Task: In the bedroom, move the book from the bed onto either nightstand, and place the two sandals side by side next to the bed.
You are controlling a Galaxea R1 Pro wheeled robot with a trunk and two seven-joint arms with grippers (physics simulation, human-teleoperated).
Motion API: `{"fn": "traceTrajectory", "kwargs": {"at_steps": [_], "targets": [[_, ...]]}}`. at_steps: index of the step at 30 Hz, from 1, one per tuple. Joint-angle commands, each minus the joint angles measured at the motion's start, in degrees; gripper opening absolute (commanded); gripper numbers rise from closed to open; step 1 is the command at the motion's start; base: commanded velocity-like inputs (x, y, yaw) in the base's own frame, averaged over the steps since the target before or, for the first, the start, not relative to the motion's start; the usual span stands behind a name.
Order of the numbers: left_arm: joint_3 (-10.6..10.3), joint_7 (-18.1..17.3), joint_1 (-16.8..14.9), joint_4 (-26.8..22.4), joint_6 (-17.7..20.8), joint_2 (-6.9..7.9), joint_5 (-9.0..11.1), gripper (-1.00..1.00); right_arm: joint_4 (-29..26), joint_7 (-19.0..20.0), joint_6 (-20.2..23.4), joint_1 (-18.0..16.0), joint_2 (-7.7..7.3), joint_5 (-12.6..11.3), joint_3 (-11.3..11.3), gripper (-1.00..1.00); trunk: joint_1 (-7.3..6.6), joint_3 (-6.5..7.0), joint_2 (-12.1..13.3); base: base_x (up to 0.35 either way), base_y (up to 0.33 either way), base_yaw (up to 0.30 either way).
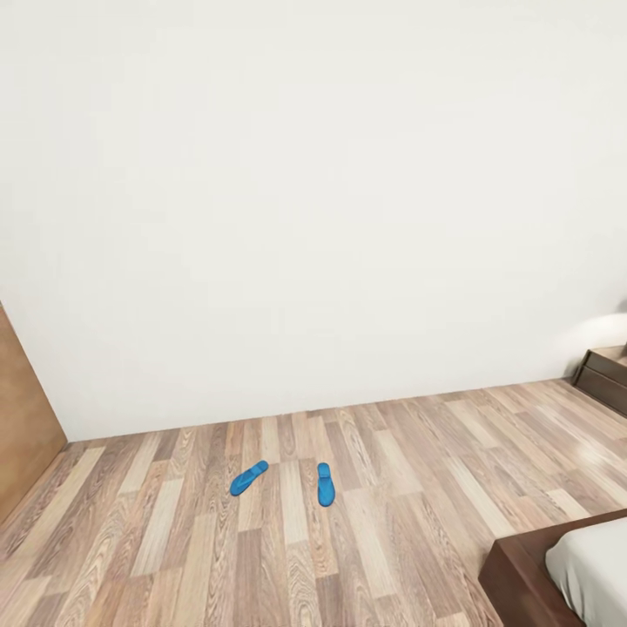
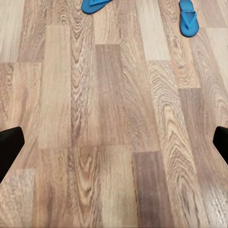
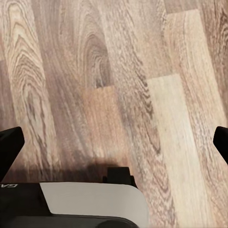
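Lying on the light-brown wood plank floor: two bright blue flat flip-flop sandals, apart from each other.

One sandal slants; the other sandal points away from the white wall. The white-mattress bed's corner is near (dark brown nightstand farther). Both left gripper and right gripper are spread wide, holding nothing.

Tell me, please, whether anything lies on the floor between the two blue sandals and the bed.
Nothing visible does. Bare wood plank floor runs from the two bright blue flat flip-flops to the dark brown wooden bed frame's corner. They lie apart, angled differently.
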Motion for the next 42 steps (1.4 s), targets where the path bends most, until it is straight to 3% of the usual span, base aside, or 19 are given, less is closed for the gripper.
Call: {"fn": "traceTrajectory", "kwargs": {"at_steps": [1,11,42], "targets": [[0.04,-0.06,-0.03,0.03,-0.15,-0.02,0.44,1.0,0.04,-0.08,-0.18,-0.03,0.0,0.0,-0.04,1.0,0.0,-0.14,-0.03,0.0,0.0,0.06],[0.04,-0.06,-0.03,0.03,-0.15,-0.02,0.44,1.0,0.04,-0.06,-0.18,-0.03,-0.03,0.0,0.0,1.0,0.0,-0.71,-0.03,0.0,0.0,0.033],[-0.04,-0.06,-0.03,0.03,-0.15,-0.11,0.44,1.0,0.1,-0.08,-0.18,-0.03,0.12,0.0,0.05,1.0,0.0,-0.75,-0.03,0.0,0.0,0.026]]}}
